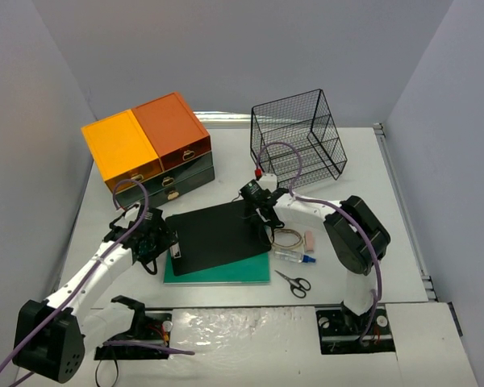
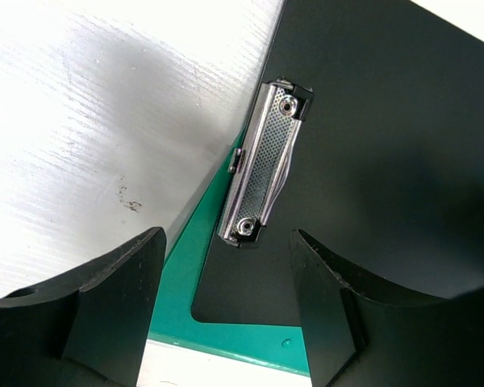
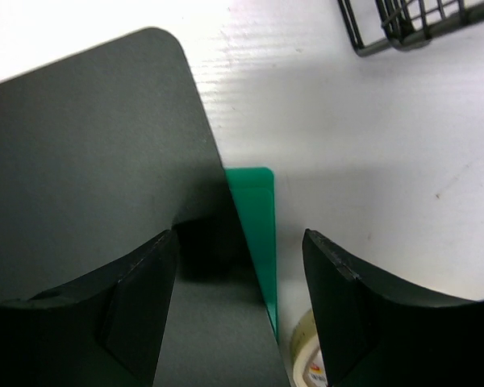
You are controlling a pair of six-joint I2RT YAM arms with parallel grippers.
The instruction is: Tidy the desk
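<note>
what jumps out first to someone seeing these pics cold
The bright orange and yellow drawer unit at the back left of the desk catches the eye first, with the black wire basket at the back right. In the middle a black clipboard lies on a green board, and the left gripper and right gripper hover open over its two ends.

Crowded centre, open margins on the worktop (image 1: 387, 210)

Drawer unit (image 1: 149, 149) blocks the far left and wire basket (image 1: 298, 133) the far right. The black clipboard (image 1: 218, 234) on the green board (image 1: 226, 276) fills the middle. Tape roll (image 1: 289, 238), blue-capped bottle (image 1: 294, 257) and scissors (image 1: 294, 282) crowd its right side. Open passage lies beyond them on the right, and along the left edge.
</note>
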